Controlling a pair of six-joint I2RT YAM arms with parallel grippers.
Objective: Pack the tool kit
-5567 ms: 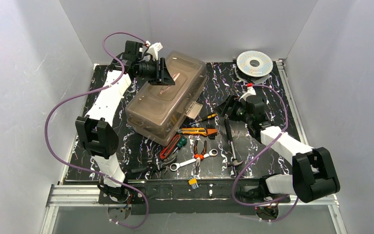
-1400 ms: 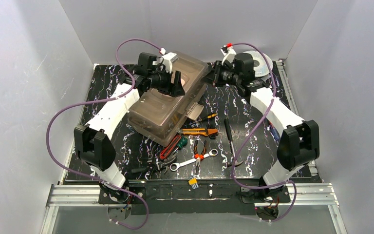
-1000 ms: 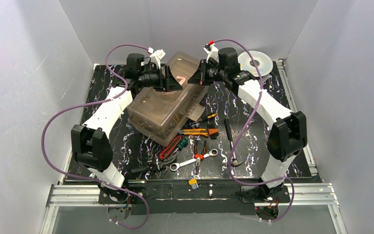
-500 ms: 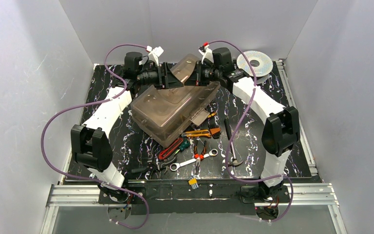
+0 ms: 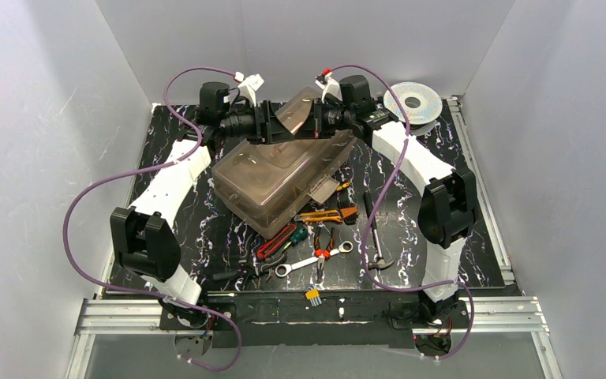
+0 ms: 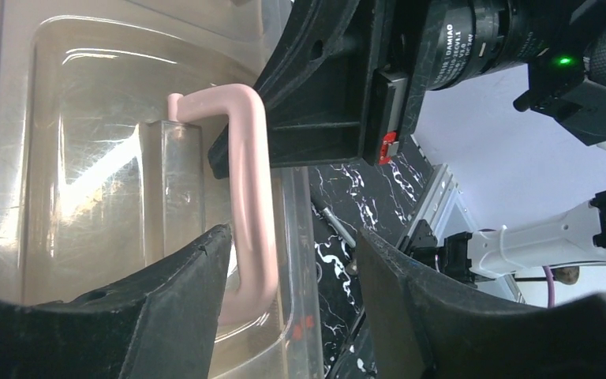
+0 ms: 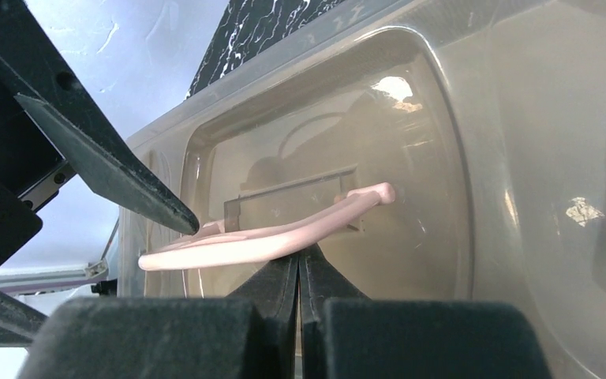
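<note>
The tan toolbox (image 5: 280, 174) with its smoky lid (image 6: 87, 158) lies at an angle on the black mat. My left gripper (image 5: 274, 126) (image 6: 292, 233) is open, and its jaws straddle the pale pink handle (image 6: 248, 197) and the lid's rim without pressing on them. From the other side my right gripper (image 5: 314, 123) (image 7: 300, 253) is shut, with its tips touching the handle (image 7: 268, 241) from below and nothing between them. Loose tools lie in front of the box: a yellow knife (image 5: 319, 213), pliers (image 5: 323, 249), a wrench (image 5: 308, 262) and a hammer (image 5: 375, 229).
A round silver wire spool (image 5: 413, 101) stands at the back right corner. Red-handled pliers (image 5: 272, 241) and a green screwdriver (image 5: 293, 231) lie beside the box's near corner. A small yellow piece (image 5: 312, 296) sits at the front edge. White walls enclose the mat.
My right gripper has swung in from the right to the handle. The toolbox has turned and shifted under both grippers, its right end now further right. The left gripper barely moved.
</note>
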